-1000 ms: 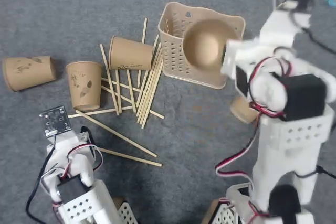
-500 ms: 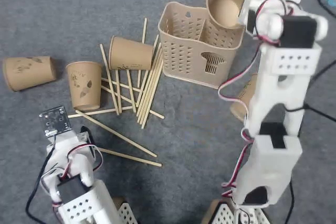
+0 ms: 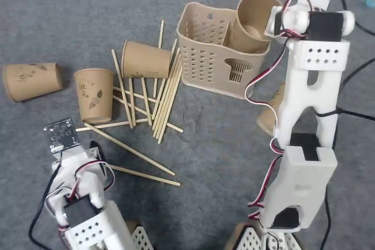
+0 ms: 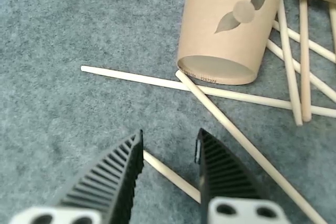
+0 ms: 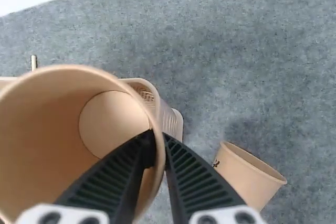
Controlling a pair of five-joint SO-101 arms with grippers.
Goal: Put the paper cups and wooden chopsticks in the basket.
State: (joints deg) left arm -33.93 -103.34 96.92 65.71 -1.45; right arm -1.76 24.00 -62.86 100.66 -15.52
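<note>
Over the basket (image 3: 206, 57), right claw (image 5: 156, 139) pinches a cup (image 3: 253, 11).

Stretched tall and far forward on the right, with the right claw (image 5: 156, 139) pinched thin on the wall of a paper cup (image 5: 58, 129). Folded low and close in on the left, with the left claw (image 4: 168, 141) parted, holding nothing, pointed downward.

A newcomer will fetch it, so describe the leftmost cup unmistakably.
From the basket, go left across the scattered chopsticks. Past them, alone at the far left, a cup lies on its side. The two cups nearer the basket sit among chopsticks; this one touches none.
</note>
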